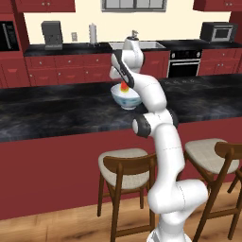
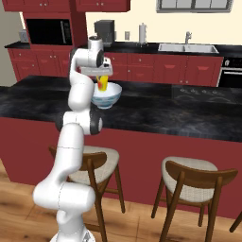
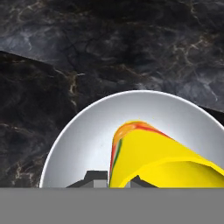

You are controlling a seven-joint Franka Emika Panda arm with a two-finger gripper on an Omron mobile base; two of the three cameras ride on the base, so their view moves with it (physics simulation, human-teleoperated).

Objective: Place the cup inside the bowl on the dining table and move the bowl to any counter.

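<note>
The yellow cup with red at its base hangs tilted just above the white bowl, its lower end inside the rim. My gripper is shut on the cup's wall, one fingertip outside it. From the left base view the cup pokes out under the gripper, over the bowl. The bowl stands on the dining table. The right base view shows the cup, the gripper and the blue-patterned bowl on the table.
Behind the table runs the counter with a steel sink, faucet, coffee machine and paper roll. A microwave and oven are at the right. Wooden stools stand in front of the table.
</note>
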